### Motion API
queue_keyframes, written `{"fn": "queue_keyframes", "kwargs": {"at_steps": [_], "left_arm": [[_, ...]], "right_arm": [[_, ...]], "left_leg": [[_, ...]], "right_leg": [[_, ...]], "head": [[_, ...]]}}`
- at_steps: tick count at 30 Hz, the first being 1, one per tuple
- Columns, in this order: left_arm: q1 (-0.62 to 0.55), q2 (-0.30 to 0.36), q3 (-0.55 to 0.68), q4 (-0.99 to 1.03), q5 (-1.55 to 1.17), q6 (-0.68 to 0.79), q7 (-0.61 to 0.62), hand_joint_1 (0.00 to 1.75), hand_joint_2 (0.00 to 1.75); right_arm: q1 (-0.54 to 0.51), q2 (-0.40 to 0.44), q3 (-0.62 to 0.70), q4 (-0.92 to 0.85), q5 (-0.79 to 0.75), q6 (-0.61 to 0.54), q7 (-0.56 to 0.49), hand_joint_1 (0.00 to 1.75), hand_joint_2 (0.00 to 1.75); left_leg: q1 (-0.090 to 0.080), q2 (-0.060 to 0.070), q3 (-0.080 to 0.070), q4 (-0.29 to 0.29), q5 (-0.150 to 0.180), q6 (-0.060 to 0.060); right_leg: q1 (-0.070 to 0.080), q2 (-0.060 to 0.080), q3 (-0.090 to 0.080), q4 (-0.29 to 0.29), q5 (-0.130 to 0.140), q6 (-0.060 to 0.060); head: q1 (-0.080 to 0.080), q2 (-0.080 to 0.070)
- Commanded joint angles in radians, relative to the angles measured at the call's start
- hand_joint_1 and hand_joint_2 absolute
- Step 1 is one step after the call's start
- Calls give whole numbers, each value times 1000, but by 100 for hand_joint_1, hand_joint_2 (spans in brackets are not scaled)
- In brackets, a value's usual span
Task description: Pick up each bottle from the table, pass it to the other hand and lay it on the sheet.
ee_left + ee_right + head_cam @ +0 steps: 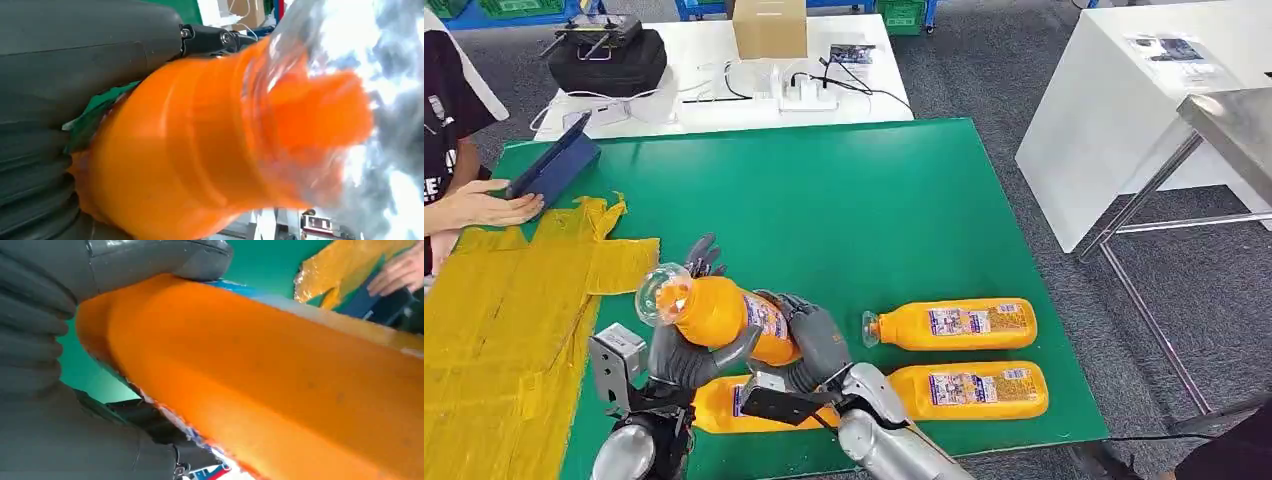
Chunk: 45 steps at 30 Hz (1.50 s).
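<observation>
Orange bottle (724,312) | white-blue label, text unreadable | both hands grip it

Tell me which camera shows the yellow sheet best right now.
The head view: the yellow sheet lies crumpled across the green table's left side, a person's hand at its far end. The right wrist view catches a corner past the held bottle; the left wrist view gives nothing useful.

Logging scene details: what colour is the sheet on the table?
Yellow sheet, clearest in the head view.
</observation>
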Motion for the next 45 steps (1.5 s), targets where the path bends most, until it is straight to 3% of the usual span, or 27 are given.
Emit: {"fn": "queue_keyframes", "kwargs": {"at_steps": [1,9,16,17,19,20,22,24,26,29,31,43,45], "left_arm": [[-56,21,-28,10,7,18,-13,175,175],[-46,22,-35,9,-15,38,-18,175,175],[-36,20,-38,13,-106,122,-28,175,175],[-32,22,-37,10,-147,155,-30,175,175],[-23,41,-35,-11,-290,253,-21,175,175],[-20,62,-17,-34,-524,384,30,175,175],[-12,75,7,-76,-552,362,52,175,175],[-28,128,59,-81,-891,445,179,175,175],[-71,192,109,-26,-1117,420,309,175,175],[-139,263,168,74,-1183,377,344,175,175],[-143,267,173,77,-1182,376,345,175,175],[-135,253,161,68,-1193,380,345,175,175],[-160,274,162,86,-1289,379,409,175,175]], "right_arm": [[-36,-15,119,104,49,-31,12,175,175],[-25,-19,118,74,38,-44,10,175,175],[34,-34,74,-102,-26,-81,12,175,175],[49,-33,63,-142,-32,-82,35,0,175],[67,-48,70,-221,23,-40,145,0,175],[67,-81,110,-274,166,20,297,0,175],[85,-92,106,-321,203,50,327,0,175],[95,-133,140,-356,289,143,395,0,175],[109,-172,167,-378,305,179,396,0,175],[130,-209,196,-387,300,213,392,0,175],[133,-211,197,-385,300,214,392,0,175],[127,-206,198,-384,299,215,393,0,175],[128,-223,220,-378,321,242,422,0,175]], "left_leg": [[1,0,3,1,-2,-1],[1,-1,2,1,-1,-1],[2,-1,3,1,-2,-1],[1,-1,2,1,-1,-1],[1,0,2,1,-2,-1],[1,0,0,0,-1,0],[1,2,1,1,-2,-1],[1,1,2,1,-3,-1],[1,1,3,1,-2,-1],[1,0,3,-1,-1,-1],[1,0,3,-1,0,-1],[1,0,2,0,-1,-1],[1,0,2,0,-1,-1]], "right_leg": [[2,-2,4,0,-2,-3],[2,-2,-3,-1,-2,-2],[2,-2,-3,0,-2,-3],[1,-2,-4,0,-2,-2],[2,-2,-3,0,-2,-3],[1,-1,-3,0,-1,-2],[1,0,2,0,-2,-2],[2,0,4,0,-2,-3],[2,0,4,0,-2,-3],[2,-1,3,-1,-1,-3],[1,-1,-5,-1,-1,-3],[1,-1,-4,0,-2,-3],[2,-1,-4,0,-2,-3]], "head": [[0,0],[0,0],[0,0],[0,0],[0,0],[0,0],[0,0],[0,0],[0,0],[0,0],[0,0],[0,0],[0,0]]}}
